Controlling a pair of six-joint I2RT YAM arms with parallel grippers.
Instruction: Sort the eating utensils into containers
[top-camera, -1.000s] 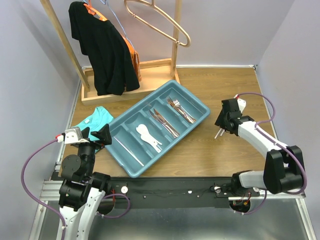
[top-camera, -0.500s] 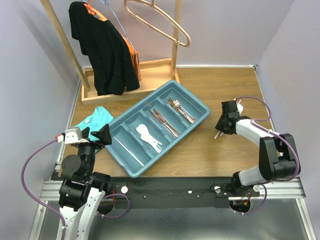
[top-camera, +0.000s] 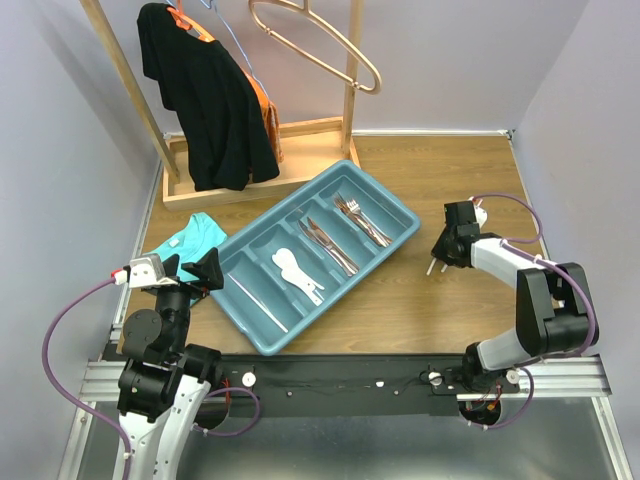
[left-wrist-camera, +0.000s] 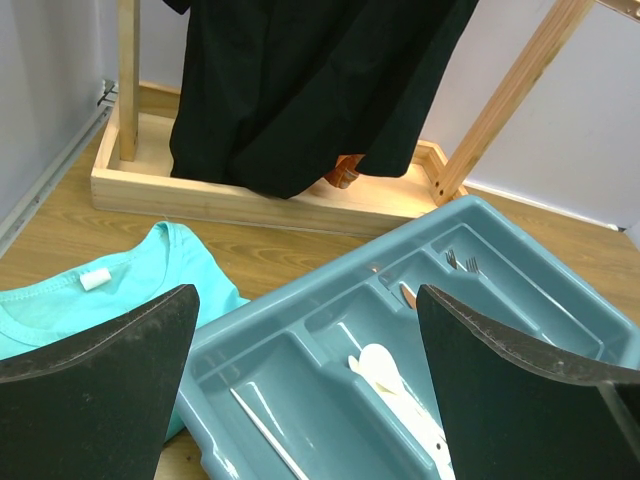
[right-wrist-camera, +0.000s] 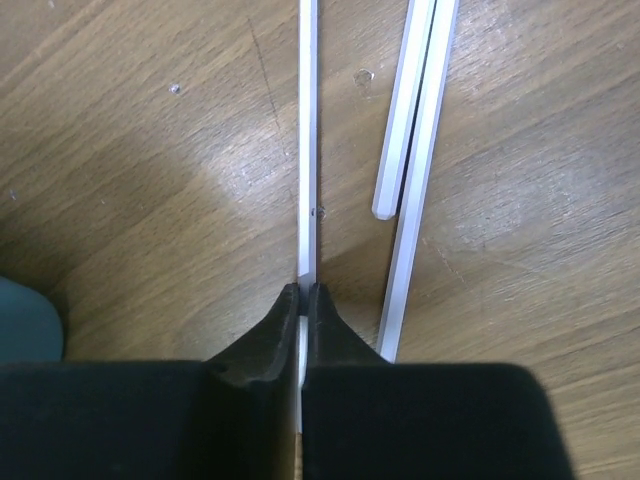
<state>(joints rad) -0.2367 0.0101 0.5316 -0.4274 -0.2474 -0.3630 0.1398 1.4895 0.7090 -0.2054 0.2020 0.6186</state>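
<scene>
Your right gripper (right-wrist-camera: 303, 297) is down at the table (right-wrist-camera: 150, 150), its jaws shut over one pale chopstick (right-wrist-camera: 308, 140) that lies flat on the wood, just beside the other chopsticks (right-wrist-camera: 412, 170) and to the right of the teal tray (left-wrist-camera: 330, 270). Your left gripper (left-wrist-camera: 305, 330) hangs spread wide, holding nothing, at the tray's left end near the teal cloth (left-wrist-camera: 90, 300). Inside the tray, forks (top-camera: 362, 220), knives (top-camera: 328, 245), spoons (top-camera: 292, 268) and a thin stick (top-camera: 258, 302) each lie in a separate compartment

Walls (top-camera: 60, 150): pale lilac, closing in at 9, 12 and 3 o'clock.
Table (top-camera: 470, 170): brown wood grain, catching soft, even light.
Clothes rack (top-camera: 350, 105): pale wood, standing at 11 o'clock, carrying a black garment (top-camera: 205, 110).
</scene>
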